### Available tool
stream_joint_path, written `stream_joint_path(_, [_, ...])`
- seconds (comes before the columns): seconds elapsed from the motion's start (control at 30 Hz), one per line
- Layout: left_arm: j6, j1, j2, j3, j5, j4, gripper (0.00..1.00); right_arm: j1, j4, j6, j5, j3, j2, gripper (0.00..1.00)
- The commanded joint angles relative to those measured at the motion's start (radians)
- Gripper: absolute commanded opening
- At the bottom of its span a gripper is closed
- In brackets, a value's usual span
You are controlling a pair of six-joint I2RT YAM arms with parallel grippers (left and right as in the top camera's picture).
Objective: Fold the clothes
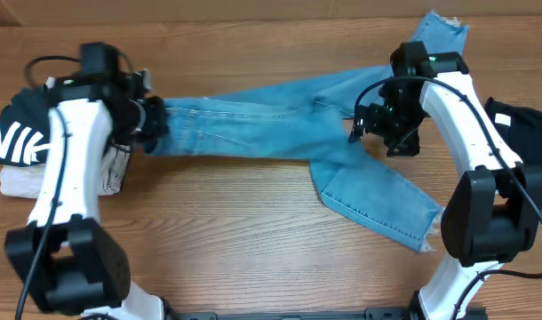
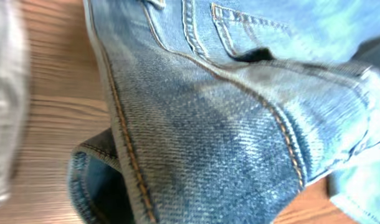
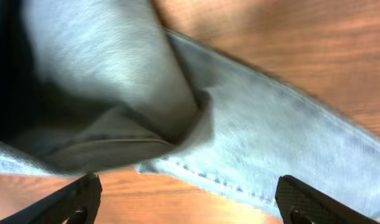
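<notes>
The light-blue jeans point(image 1: 253, 129) lie spread across the table, waist at the left. One leg runs to the far right corner and the other bends toward the front right, ending in a frayed hem point(image 1: 422, 233). My left gripper point(image 1: 153, 124) is at the waist end and looks shut on it. Denim with orange stitching and a back pocket fills the left wrist view point(image 2: 227, 124) and hides the fingers. My right gripper point(image 1: 378, 133) hovers over the crotch area. Its fingers are wide open point(image 3: 190, 205) above a denim fold point(image 3: 115, 74).
A black top with white lettering point(image 1: 18, 133) lies on a pale garment point(image 1: 18, 182) at the left edge, under my left arm. A black garment point(image 1: 520, 120) lies at the right edge. Bare wood shows in front of the jeans point(image 1: 235, 231).
</notes>
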Motion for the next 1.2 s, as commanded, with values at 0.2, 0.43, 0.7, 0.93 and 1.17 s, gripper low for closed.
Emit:
stream_joint_path(0.2, [-0.031, 0.169, -0.188, 0.216, -0.071, -0.042, 0.04, 0.026, -0.005, 0.004, -0.010, -0.270, -0.027, 0.95])
stream_joint_path(0.43, [-0.031, 0.172, -0.197, 0.228, -0.124, -0.053, 0.04, 0.026, 0.230, 0.126, -0.063, -0.496, -0.027, 0.88])
stream_joint_path(0.7, [-0.014, 0.172, -0.197, 0.228, -0.144, -0.089, 0.06, 0.002, 0.266, 0.142, 0.008, -0.460, -0.083, 0.04])
stream_joint_path(0.93, [0.004, 0.172, -0.197, 0.228, -0.163, -0.103, 0.06, -0.176, -0.108, 0.143, 0.343, -0.014, -0.241, 0.04])
stream_joint_path(1.17, [0.004, 0.172, -0.197, 0.228, -0.215, -0.124, 0.07, -0.461, -0.139, 0.108, 0.351, 0.224, -0.264, 0.04])
